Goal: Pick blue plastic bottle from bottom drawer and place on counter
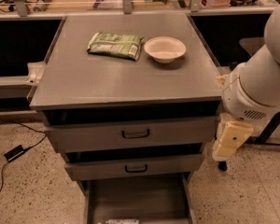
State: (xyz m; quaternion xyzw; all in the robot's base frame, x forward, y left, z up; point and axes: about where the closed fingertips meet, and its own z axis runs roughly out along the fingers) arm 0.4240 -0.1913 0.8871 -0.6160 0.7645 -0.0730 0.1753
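Observation:
The bottom drawer [135, 197] stands pulled open at the foot of the grey cabinet, its flat floor showing. A small pale bottle with a whitish label [122, 221] lies at the drawer's front, cut off by the lower edge of the camera view. The counter [107, 78] is the cabinet's grey top. My gripper [224, 154] hangs cream-coloured below the white arm [261, 85], right of the cabinet at the height of the two upper drawers, above and to the right of the bottle and apart from it.
A green-and-white snack packet [115, 45] and a white bowl [164, 49] lie on the back of the counter. Two shallower drawers with dark handles [135, 134] are slightly open. A black cable and adapter [14, 153] lie on the floor at left. Workbenches stand behind.

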